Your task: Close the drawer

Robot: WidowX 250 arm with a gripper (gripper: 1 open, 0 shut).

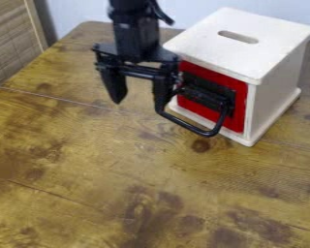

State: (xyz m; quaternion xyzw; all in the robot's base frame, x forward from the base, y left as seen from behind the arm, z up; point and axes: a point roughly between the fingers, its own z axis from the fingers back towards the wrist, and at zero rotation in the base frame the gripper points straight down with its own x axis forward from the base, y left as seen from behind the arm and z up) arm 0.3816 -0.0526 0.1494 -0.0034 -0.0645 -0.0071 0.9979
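One open tool (139, 95) hangs beside the drawer (216, 95).

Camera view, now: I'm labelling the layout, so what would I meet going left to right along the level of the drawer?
Slatted wooden panel → robot tool → red drawer front.

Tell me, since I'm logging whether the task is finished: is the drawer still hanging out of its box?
No, the drawer's red front sits within the white box's front opening.
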